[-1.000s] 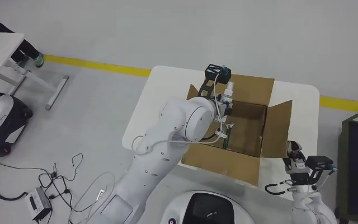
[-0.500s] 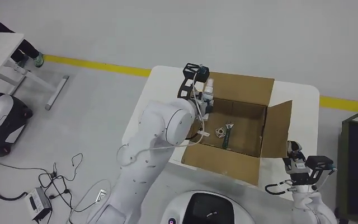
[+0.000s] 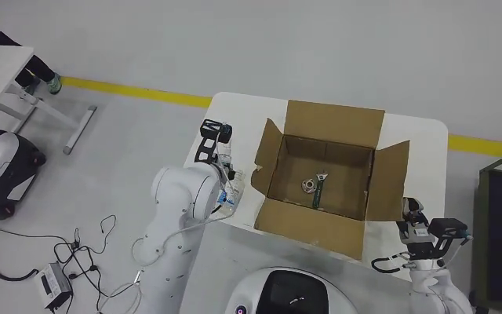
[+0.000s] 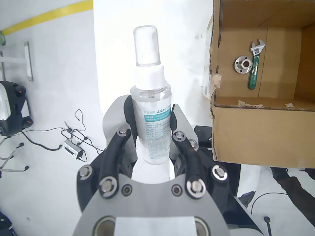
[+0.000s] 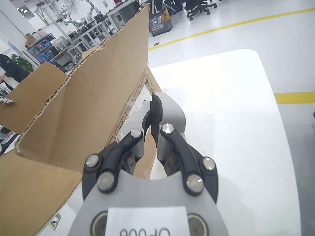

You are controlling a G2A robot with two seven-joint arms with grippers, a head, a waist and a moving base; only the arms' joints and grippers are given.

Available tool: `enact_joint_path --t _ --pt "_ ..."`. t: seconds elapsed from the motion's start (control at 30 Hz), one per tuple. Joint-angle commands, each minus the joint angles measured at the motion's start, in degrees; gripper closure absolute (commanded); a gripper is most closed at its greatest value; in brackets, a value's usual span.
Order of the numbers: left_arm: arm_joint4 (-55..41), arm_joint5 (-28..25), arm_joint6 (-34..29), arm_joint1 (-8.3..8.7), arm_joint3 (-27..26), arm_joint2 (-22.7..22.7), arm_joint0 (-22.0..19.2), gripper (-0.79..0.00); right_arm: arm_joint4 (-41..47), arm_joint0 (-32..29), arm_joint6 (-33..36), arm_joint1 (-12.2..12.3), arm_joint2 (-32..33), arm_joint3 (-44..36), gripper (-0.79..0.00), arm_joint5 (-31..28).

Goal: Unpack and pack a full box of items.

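unpacking partway, spray bottle (image 4: pixel 150 92) out of box (image 3: pixel 314 224)
clamped in left gripper (image 4: pixel 151 111) over table's (image 3: pixel 235 110) left edge; right gripper (image 5: pixel 152 114) closed, empty, at right edge; wrench (image 4: pixel 255 68), flange (image 4: pixel 243 64) in box to unpack, then repack.

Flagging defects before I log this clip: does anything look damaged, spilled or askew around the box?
Only the cardboard box: the edge of one flap is raggedly torn, and tape scraps hang at its rim. The spray bottle in the left gripper looks intact; wrench and flange lie flat inside. No spill visible.
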Motion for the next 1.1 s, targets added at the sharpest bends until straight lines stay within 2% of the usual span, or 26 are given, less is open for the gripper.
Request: enact_joint_path --t 0.0,0.4,0.53,0.73,0.83,0.93,1.07 --pt "0.04 -0.02 0.0 0.0 -0.02 0.03 -0.05 0.0 0.0 0.0 0.0 0.0 0.0 0.0 0.0 0.0" --pt "0.04 -0.02 0.0 0.0 -0.02 0.03 -0.05 0.0 0.0 0.0 0.0 0.0 0.0 0.0 0.0 0.0" --pt "2.69 -2.35 3.66 0.35 2.87 0.55 1.4 0.0 0.0 0.0 0.0 0.0 0.0 0.0 0.0 0.0" --pt "6.79 -6.14 9.74 1.17 10.21 -1.49 3.01 0.0 0.0 0.0 0.0 0.0 0.0 0.0 0.0 0.0" --pt "6.84 -8.59 15.93 1.58 15.19 -2.47 4.05 0.0 0.0 0.0 0.0 0.0 0.0 0.0 0.0 0.0" --pt "9.04 -9.97 22.49 2.08 22.43 -3.46 4.93 0.0 0.0 0.0 0.0 0.0 0.0 0.0 0.0 0.0" --pt "12.19 -8.96 26.85 2.47 30.27 -4.1 3.68 0.0 0.0 0.0 0.0 0.0 0.0 0.0 0.0 0.0"
